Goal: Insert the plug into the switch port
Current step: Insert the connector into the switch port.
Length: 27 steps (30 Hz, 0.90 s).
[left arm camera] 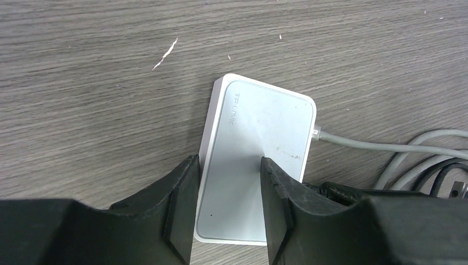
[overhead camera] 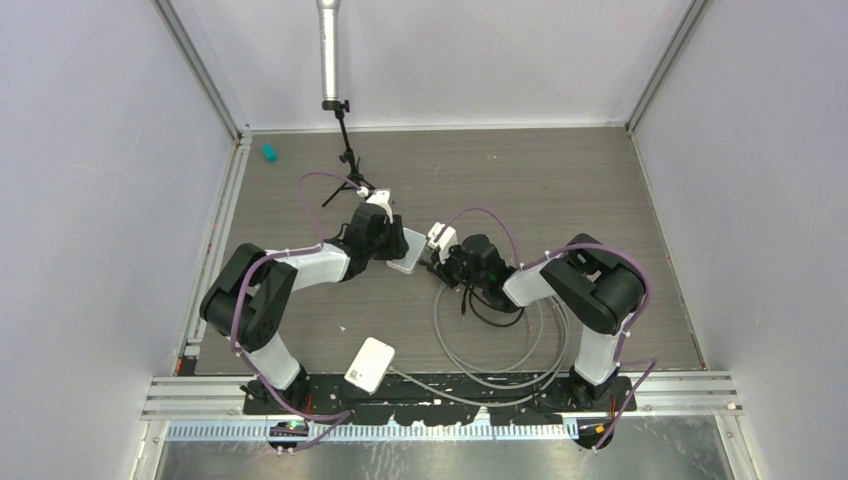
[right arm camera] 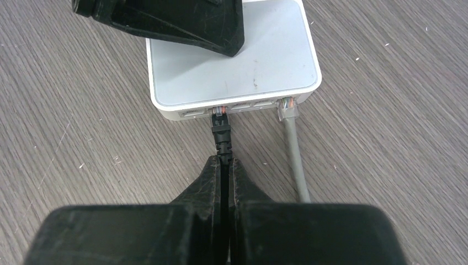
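Your right gripper [right arm camera: 223,165] is clamped on the black plug [right arm camera: 220,128], whose long axis points straight at the switch [right arm camera: 232,72], tip at a port mouth beside the seated grey cable [right arm camera: 292,149]. Only your right wrist view shows the ports; the left wrist view shows the switch's top. Your left gripper [left arm camera: 226,193] is over the switch, jaws narrowly parted, flat on the surface [overhead camera: 560,180]. Both arms reach forward, elbows bent.

Black plug [right arm camera: 221,128] entering white switch [right arm camera: 232,69] port
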Each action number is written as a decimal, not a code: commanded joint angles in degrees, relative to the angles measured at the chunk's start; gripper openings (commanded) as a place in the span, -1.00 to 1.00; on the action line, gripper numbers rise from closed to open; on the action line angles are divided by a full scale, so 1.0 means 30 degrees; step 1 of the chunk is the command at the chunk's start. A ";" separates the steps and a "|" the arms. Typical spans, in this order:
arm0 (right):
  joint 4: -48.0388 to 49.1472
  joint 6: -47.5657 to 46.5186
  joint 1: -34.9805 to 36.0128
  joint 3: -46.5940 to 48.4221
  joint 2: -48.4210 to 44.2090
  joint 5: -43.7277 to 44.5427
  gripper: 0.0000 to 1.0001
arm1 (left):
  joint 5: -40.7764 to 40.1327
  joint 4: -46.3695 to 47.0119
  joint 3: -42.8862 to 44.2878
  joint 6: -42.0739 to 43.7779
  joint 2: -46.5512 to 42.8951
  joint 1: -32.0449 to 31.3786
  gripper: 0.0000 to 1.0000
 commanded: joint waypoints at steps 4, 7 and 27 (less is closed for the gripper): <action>0.0944 0.0730 0.0084 0.1734 -0.0240 -0.0213 -0.99 | 0.3460 -0.2882 -0.1142 -0.0107 0.0383 -0.2019 -0.13; 0.0344 0.0690 0.0096 0.1636 -0.0525 0.0125 -0.99 | 0.2704 -0.3180 -0.0977 0.0086 -0.0002 -0.1982 -0.08; -1.3885 0.5215 -0.0132 0.2441 -0.9081 0.4169 0.45 | -0.3795 -0.0749 -0.2131 0.0844 -0.4729 0.0470 0.48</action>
